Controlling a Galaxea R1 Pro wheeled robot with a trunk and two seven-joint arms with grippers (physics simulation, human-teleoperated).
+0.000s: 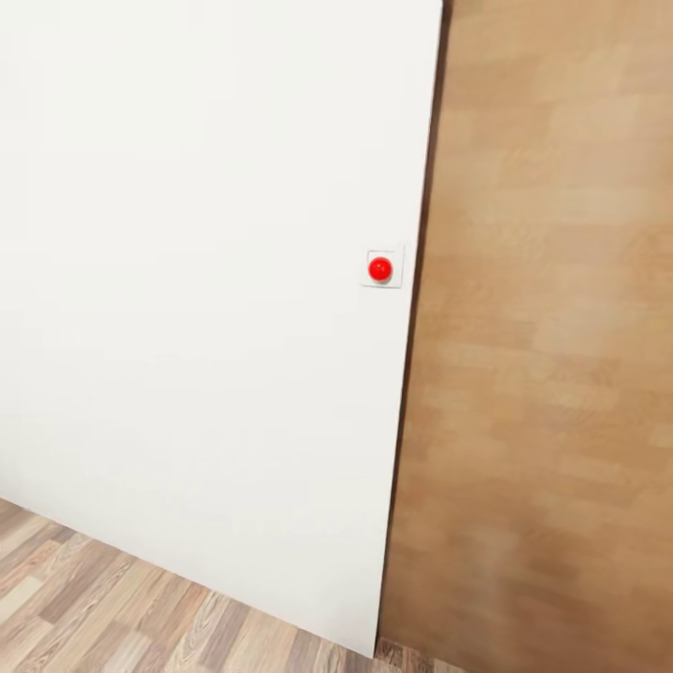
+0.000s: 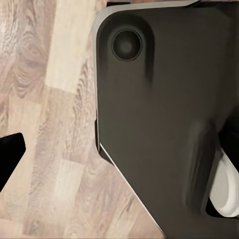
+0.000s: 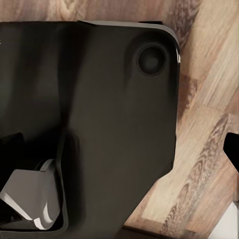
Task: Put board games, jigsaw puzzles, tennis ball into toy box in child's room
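The toys, the board games, the jigsaw puzzles, the tennis ball, the toy box, the bed and the table are all out of view. The head view faces a plain white wall [image 1: 187,280] beside a brown wooden door [image 1: 542,374]. Both wrist views look down at my dark base [image 2: 164,114] [image 3: 99,109] over the wood-plank floor [image 2: 45,99]. One black fingertip [image 2: 10,154] of the left gripper juts in at the picture's edge. One black fingertip [image 3: 232,148] of the right gripper does the same. Nothing lies against either fingertip.
A small white plate with a round red button [image 1: 379,269] sits on the wall close to the door's edge. Wood-plank floor [image 1: 93,608] runs along the foot of the wall. The wall and door stand close in front.
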